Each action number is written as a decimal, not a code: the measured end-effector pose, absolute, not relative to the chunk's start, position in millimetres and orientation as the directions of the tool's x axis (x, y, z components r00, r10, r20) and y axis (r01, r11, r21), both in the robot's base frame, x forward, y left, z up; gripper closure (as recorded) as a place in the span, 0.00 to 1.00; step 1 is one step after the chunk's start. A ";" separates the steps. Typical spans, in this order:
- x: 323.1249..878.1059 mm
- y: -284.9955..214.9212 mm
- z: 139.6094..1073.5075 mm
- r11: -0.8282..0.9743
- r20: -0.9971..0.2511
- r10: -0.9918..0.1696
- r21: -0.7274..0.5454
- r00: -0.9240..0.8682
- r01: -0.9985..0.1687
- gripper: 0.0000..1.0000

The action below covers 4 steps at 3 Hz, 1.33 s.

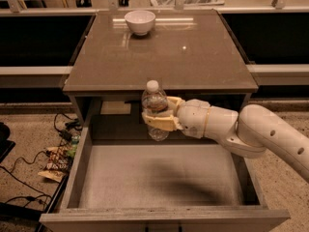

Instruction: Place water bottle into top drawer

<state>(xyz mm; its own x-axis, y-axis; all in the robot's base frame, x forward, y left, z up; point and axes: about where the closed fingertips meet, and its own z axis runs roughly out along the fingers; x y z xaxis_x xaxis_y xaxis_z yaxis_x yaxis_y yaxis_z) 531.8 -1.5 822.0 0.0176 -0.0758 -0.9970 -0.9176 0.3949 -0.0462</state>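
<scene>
Currently grips the water bottle (154,111) in the claw (156,116), with pale fingers (159,123) clamped round the ribbed middle. Holds it upright, white cap on top, in the air just in front of the tabletop (159,57) edge and above the rear part of the top drawer (145,178). Reaches in from the right with a thick white arm (251,132), slanting down across the drawer's right rear corner. Shows the bottle's base clear of the grey drawer floor, not touching it. Finds the drawer standing open toward the camera, with low side walls, a flat grey floor and a front rim along the bottom of the view. Casts a soft dark shadow (193,175) on that floor right of centre, beneath the arm. Has a white bowl (140,21) standing near the far edge of the glossy tabletop, well apart from the bottle. Reveals a pale rectangular label (116,108) in the dark cabinet opening, just left of the bottle. Shows tangled cables (63,129) and some small clutter (57,159) on the speckled ground to the left of the drawer. Cannot tell whether the bottle holds any liquid.
</scene>
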 end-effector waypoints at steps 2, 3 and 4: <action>538.8 15.1 785.1 0.360 -0.998 -0.059 -0.020 -0.001 -0.933 1.00; 547.2 31.7 745.2 0.280 -0.997 -0.075 -0.035 0.015 -0.959 1.00; 550.2 37.6 723.2 0.225 -0.996 -0.085 -0.056 0.037 -0.973 1.00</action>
<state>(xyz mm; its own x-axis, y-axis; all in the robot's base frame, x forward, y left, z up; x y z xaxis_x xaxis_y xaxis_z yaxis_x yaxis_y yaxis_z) 550.2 37.6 723.2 0.0373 -0.0854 -0.9956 -0.9727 0.2254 -0.0558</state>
